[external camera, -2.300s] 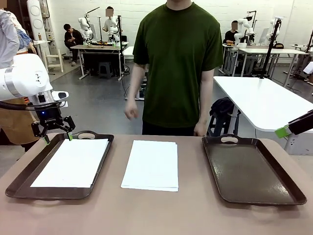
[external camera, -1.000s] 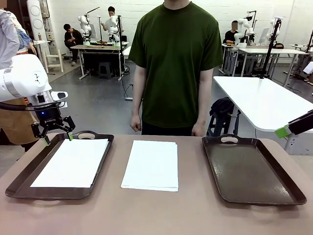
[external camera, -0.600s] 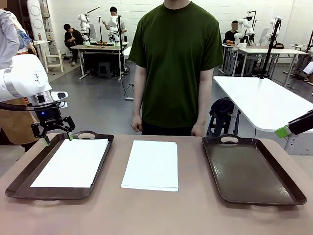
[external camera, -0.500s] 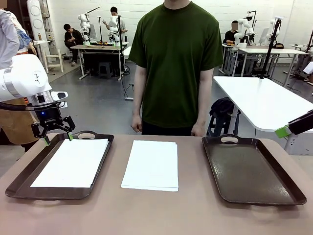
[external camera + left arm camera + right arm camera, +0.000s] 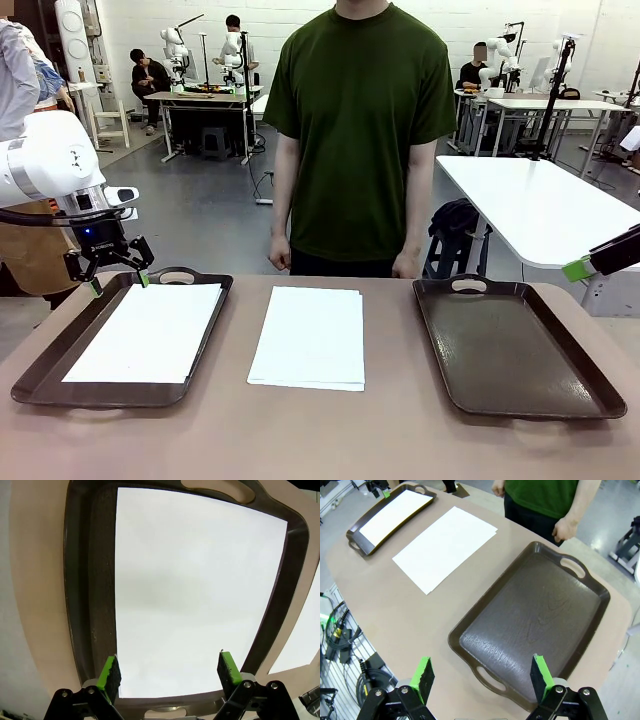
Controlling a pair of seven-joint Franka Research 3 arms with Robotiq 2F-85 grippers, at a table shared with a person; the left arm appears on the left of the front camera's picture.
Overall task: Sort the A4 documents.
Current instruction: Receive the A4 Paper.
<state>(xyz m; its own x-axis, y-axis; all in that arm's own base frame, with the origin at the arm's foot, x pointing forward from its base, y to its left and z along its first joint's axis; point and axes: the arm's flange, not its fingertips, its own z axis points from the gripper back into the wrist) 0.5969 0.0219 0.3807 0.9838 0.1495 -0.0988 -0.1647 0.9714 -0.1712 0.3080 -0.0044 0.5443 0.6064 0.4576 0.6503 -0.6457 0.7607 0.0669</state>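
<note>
Hovering w/ jaws apart, left claw is over A4 doc in tray.

Sheet in left tray, paper stack between it and right tray, person behind table.

Left tray, right tray, perhaps a bag
</note>
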